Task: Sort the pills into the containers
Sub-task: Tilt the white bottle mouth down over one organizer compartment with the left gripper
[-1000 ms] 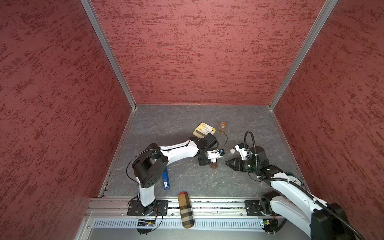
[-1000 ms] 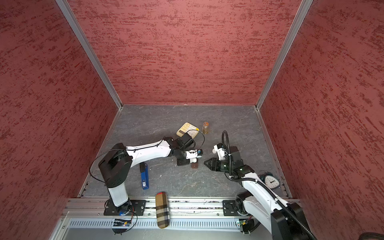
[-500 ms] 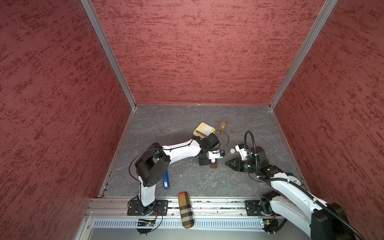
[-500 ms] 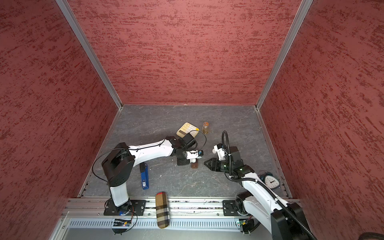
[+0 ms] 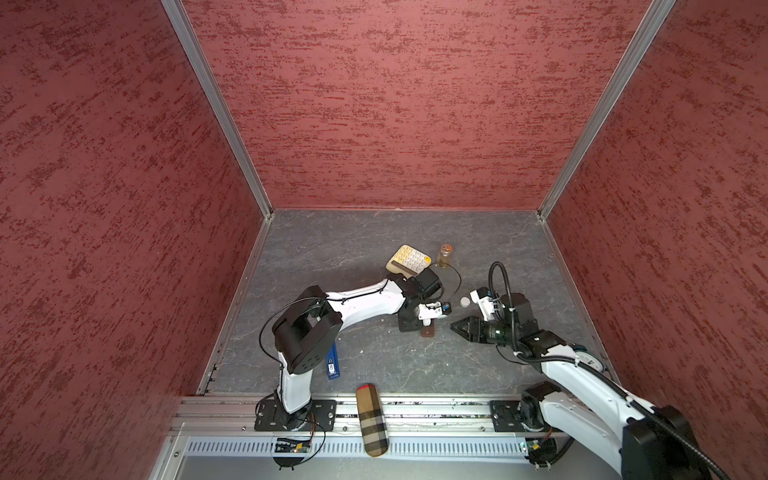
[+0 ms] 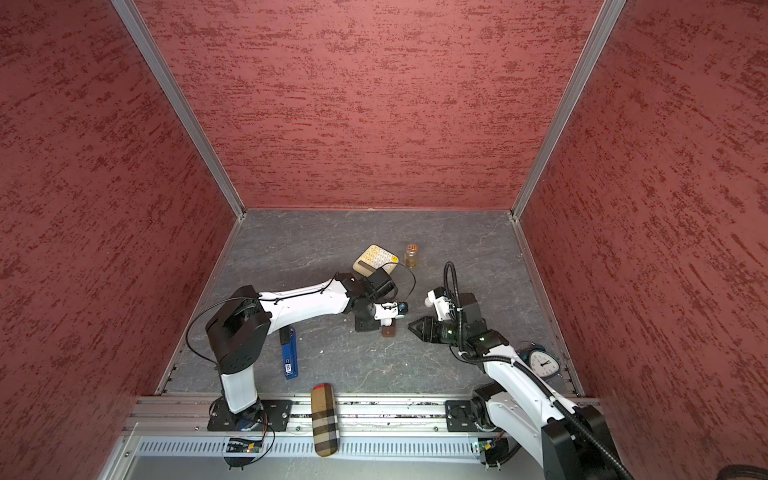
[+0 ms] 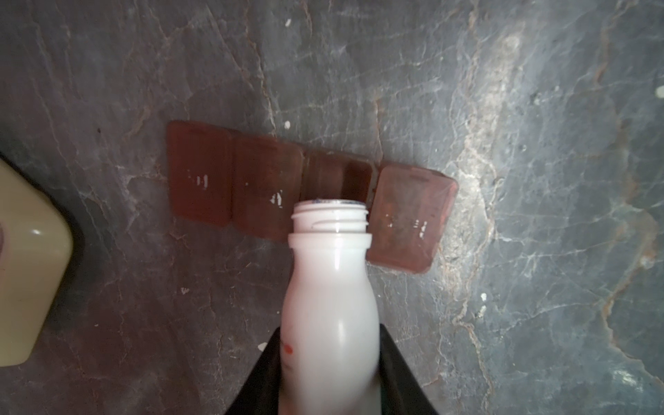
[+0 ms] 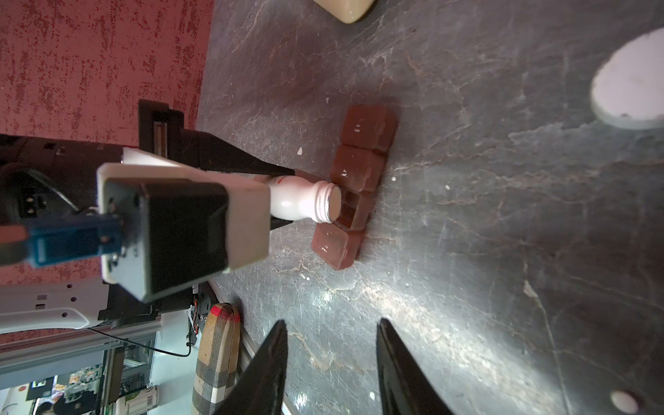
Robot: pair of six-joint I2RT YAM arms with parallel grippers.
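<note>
Blue stick (image 6: 289,353) lies near-left on the table (image 5: 365,249), its far end under the left arm's elbow. Plaid case (image 5: 372,419) sits across the front rail, just right of the left arm's base. Left arm reaches right to mid-table. Calculator (image 5: 409,258) lies far of the left wrist, one corner hidden by the wrist camera.

Left fingers (image 7: 262,373) pinch the white bottle (image 7: 330,287) round its body, one finger on each side. Bottle is uncapped and tipped nearly level. Its mouth is at the box (image 7: 199,172).

Box is a brown strip of four compartments, flat on the table mid-scene below the left wrist. In both top views only one end shows. Three lids are shut. The open compartment (image 7: 337,176) is second from one end, and the bottle mouth sits right at its rim. Cannot tell if they touch, or what is inside.

Pills (image 7: 287,124) are tiny white specks loose on the table, one just beside the box, a few more scattered further off.

Amber bottle (image 5: 444,254) stands upright at the far side, just right of the calculator. White cap (image 5: 464,301) lies flat on the table between the left wrist and the right arm's camera.

Right fingers (image 8: 267,377) are spread and hold nothing. They are low over the table right of the box, pointing left at it, apart from it. Clock (image 6: 544,362) sits near-right, partly hidden by the right arm.
</note>
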